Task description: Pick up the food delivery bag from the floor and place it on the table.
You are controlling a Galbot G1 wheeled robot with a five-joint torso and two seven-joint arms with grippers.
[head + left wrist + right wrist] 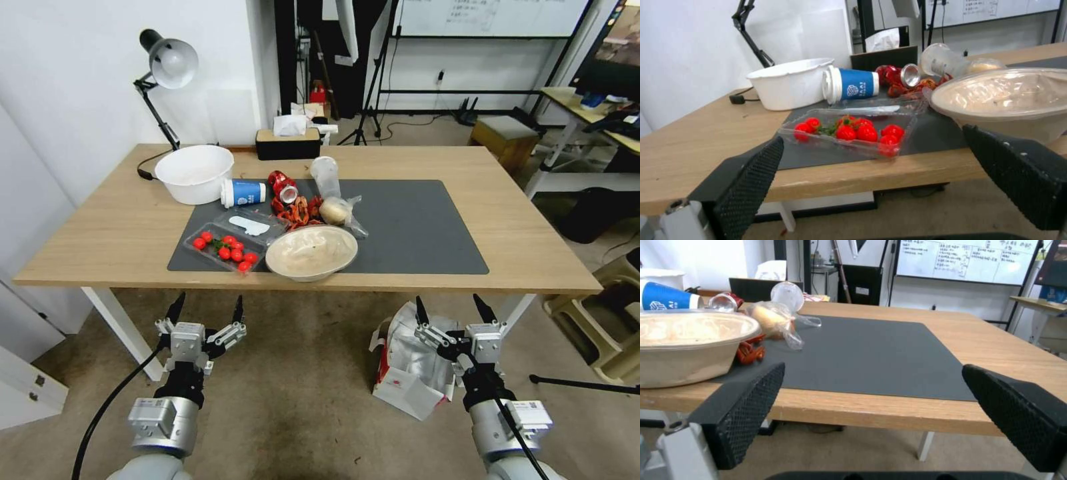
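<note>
The food delivery bag (407, 363), white with red sides and silver lining, stands open on the floor (300, 387) just in front of the table's right front leg. My right gripper (452, 311) hovers open directly above it, nothing between its fingers (742, 413). My left gripper (207, 311) is open too, held at the same height before the table's front edge, far left of the bag. The table (527, 220) is light wood with a dark grey mat (420, 227), whose right half is bare in the right wrist view (871, 353).
On the mat's left half lie a covered bowl (312, 251), a tray of red fruit (227, 250), a blue cup (243, 193), a crushed can (283, 187) and bagged food, with a white tub (195, 173) off the mat. A lamp (167, 67) and tissue box (288, 140) stand behind. A stool (613, 327) is right.
</note>
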